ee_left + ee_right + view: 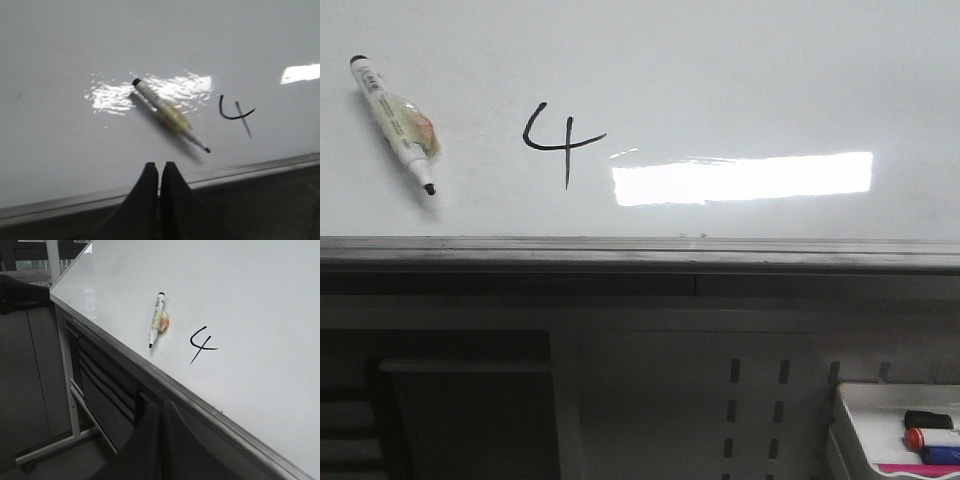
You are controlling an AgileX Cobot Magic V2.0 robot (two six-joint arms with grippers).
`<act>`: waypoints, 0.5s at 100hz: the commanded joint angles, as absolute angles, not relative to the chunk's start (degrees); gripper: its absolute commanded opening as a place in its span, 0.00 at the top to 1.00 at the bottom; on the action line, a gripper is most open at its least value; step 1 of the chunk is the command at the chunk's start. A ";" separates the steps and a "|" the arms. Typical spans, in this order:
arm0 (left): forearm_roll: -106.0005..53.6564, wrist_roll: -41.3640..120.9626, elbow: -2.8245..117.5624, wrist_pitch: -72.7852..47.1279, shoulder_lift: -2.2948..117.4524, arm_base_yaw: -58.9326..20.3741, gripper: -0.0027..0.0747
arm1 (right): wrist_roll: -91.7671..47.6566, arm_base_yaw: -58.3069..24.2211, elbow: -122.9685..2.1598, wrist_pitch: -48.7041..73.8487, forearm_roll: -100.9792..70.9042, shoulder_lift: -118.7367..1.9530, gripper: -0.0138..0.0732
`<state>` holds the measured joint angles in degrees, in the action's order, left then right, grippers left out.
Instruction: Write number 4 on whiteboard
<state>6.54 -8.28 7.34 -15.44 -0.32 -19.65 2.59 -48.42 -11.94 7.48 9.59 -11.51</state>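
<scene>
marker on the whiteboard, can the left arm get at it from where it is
Probably yes. The marker is stuck to the whiteboard, with bare board between it and the left gripper, whose fingers look shut and would need to open first.

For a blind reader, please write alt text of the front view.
A black number 4 is written on the whiteboard. An uncapped marker lies left of it, and a tray of markers sits at bottom right.

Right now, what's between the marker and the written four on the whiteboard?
Nothing: bare whiteboard separates the marker from the number 4, clearest in the front view.
</scene>
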 commanded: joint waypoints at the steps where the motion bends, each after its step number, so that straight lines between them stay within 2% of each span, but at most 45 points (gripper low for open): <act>1: 7.55 -8.24 6.76 -11.86 -1.31 -15.31 0.99 | 2.48 -48.07 -13.31 2.65 10.34 -11.96 0.92; 25: 4.38 -8.24 0.21 -11.37 -1.72 -1.95 0.99 | 2.48 -48.07 -13.31 2.65 10.34 -11.96 0.92; 36: 3.70 -8.24 -2.21 -11.37 -1.72 -0.75 0.99 | 2.48 -48.07 -13.31 2.65 10.34 -11.96 0.92; 50: 3.56 -8.39 -2.21 -17.32 -1.72 -0.75 0.99 | 2.48 -48.07 -13.31 2.65 10.34 -11.96 0.92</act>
